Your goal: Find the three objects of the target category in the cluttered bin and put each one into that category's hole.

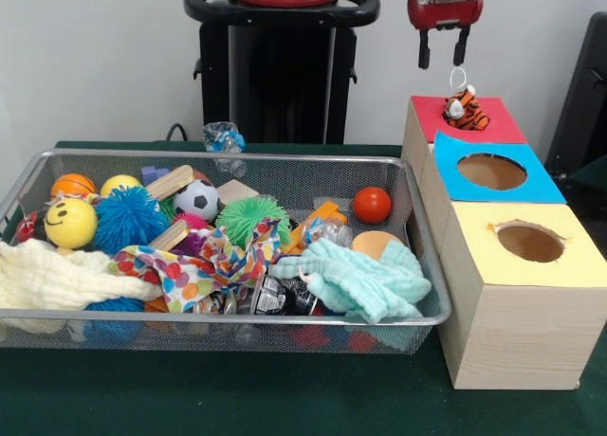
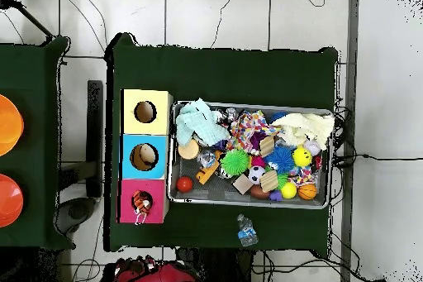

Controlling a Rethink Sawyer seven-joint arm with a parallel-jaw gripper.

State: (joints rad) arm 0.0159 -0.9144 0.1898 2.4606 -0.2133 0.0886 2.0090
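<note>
Table (image 1: 285, 408): dark green cloth, pale wall behind.
Basket (image 1: 218, 317): wire mesh, on the table, packed with toys and cloths.
Boxes (image 1: 517, 332): three wooden boxes in a row just beside the basket, topped yellow, blue and red, each with a round hole.
Cloths: cream towel (image 1: 57, 280) at one end, mint towel (image 1: 365, 280) at the other, a confetti-print rag (image 1: 204, 265) between them.
Balls: blue spiky ball (image 1: 128, 218), green spiky ball (image 1: 248, 216), yellow smiley ball (image 1: 70, 224), football (image 1: 197, 198), red ball (image 1: 372, 205).
Tiger toy (image 1: 466, 109): on the red box top, over its hole, a ring sticking up.
Hand (image 1: 444, 49): behind the tiger, fingers apart, holding nothing.
</note>
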